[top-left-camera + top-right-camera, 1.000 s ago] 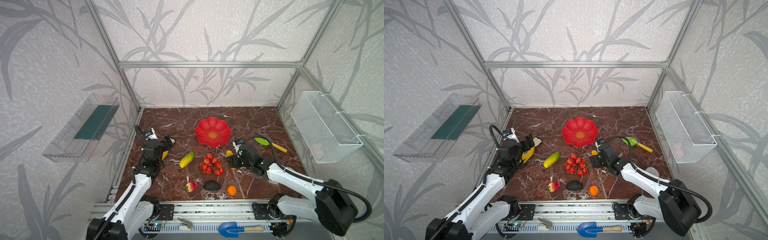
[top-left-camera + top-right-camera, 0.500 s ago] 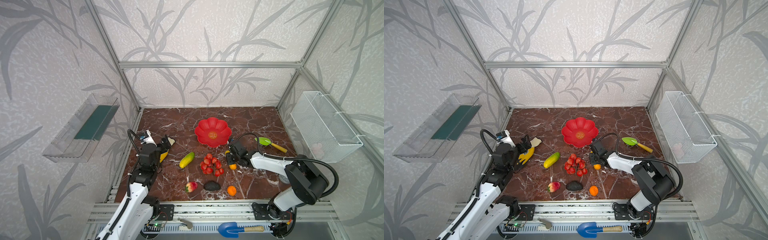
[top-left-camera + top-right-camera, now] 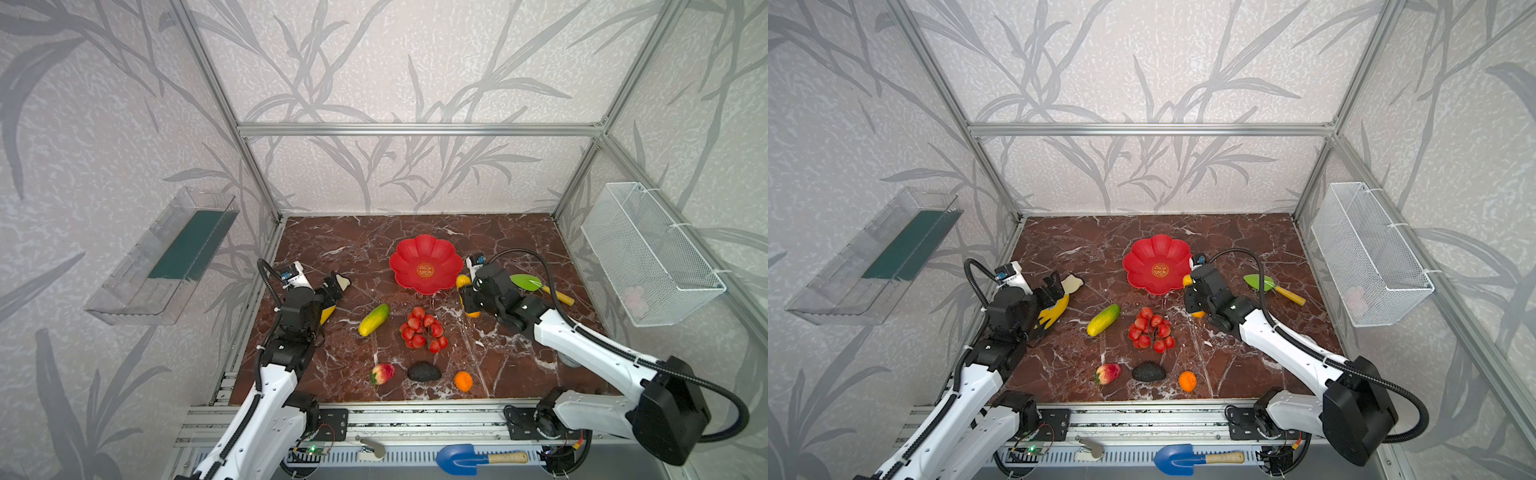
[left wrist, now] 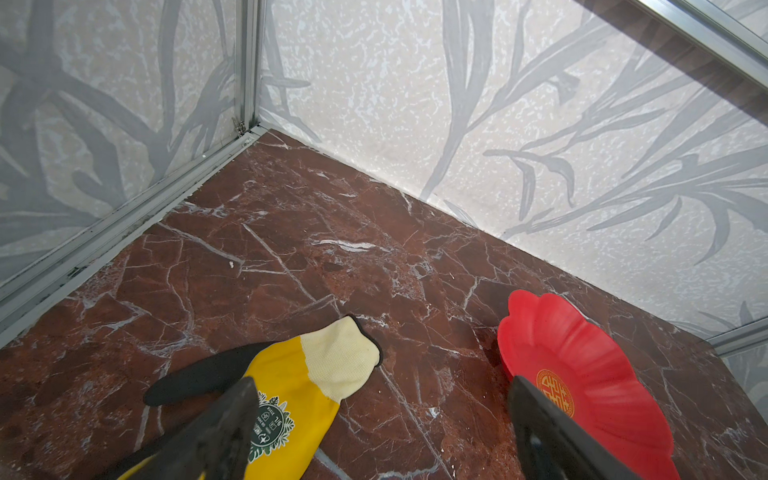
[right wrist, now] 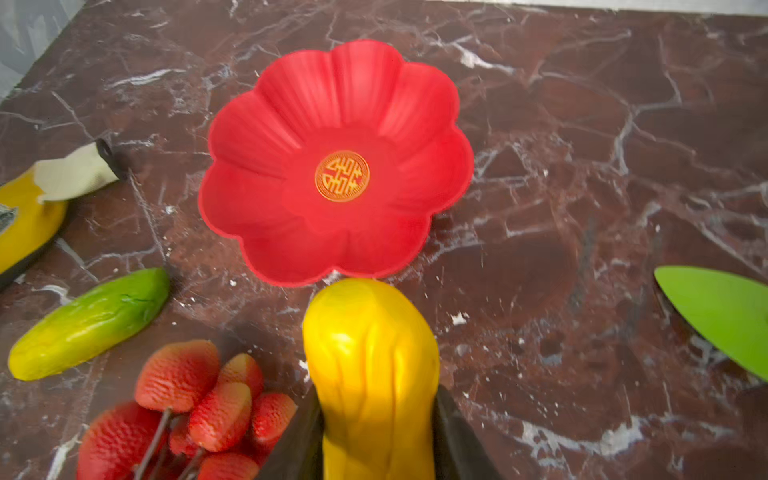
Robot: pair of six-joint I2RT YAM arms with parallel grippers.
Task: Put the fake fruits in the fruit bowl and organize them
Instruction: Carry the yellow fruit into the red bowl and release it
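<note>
My right gripper (image 5: pixel 376 415) is shut on the orange-yellow cob (image 5: pixel 370 365), just right of the red fruit bowl (image 3: pixel 409 253) (image 3: pixel 1142 257). The cob's tip (image 3: pixel 462 281) points at the bowl's scalloped rim (image 5: pixel 332 95), and the bowl holds nothing. The green-yellow cucumber (image 3: pixel 374 319), the cherry tomato bunch (image 3: pixel 424 330), the peach (image 3: pixel 383 372), the dark avocado (image 3: pixel 424 372) and the small orange (image 3: pixel 463 381) lie on the marble in front of the bowl. At the left, my left gripper (image 4: pixel 382 419) stands open and empty.
A yellow-and-cream glove (image 4: pixel 299 386) lies under the left gripper. A green-headed toy shovel (image 3: pixel 528 282) lies right of the right gripper. A white wire basket (image 3: pixel 648 253) hangs on the right wall and a clear tray (image 3: pixel 166 257) on the left wall. A blue shovel (image 3: pixel 469 459) rests on the front rail.
The right gripper closed on the cob and moved it a little toward the bowl's right side. The left arm shifted slightly over the glove and its gripper stayed open.
</note>
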